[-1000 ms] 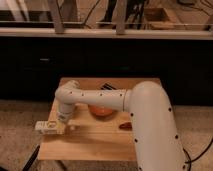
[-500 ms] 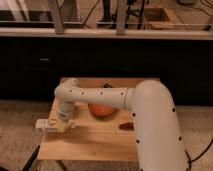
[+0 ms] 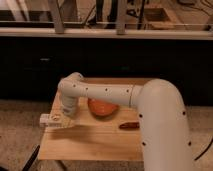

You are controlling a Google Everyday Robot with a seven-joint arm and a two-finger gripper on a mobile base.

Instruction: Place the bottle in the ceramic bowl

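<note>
The small white squat bottle (image 3: 50, 120) lay at the wooden table's (image 3: 95, 142) left edge, clamped in the shut gripper (image 3: 59, 120). The white arm (image 3: 150, 107) reached leftward from lower right, elbow bent above the glossy orange-red ceramic bowl (image 3: 102, 108) at centre

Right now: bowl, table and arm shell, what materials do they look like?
Ceramic bowl: glossy orange-red glaze, likely ceramic. Table: pale wood, matte, faint grain. Arm: smooth white shell, probably plastic. Gripper, shut, sits at the table's left edge.

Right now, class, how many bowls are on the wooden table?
1: the orange-red bowl sits mid-table, right of the claw at the left edge. The arm may hide others.
</note>
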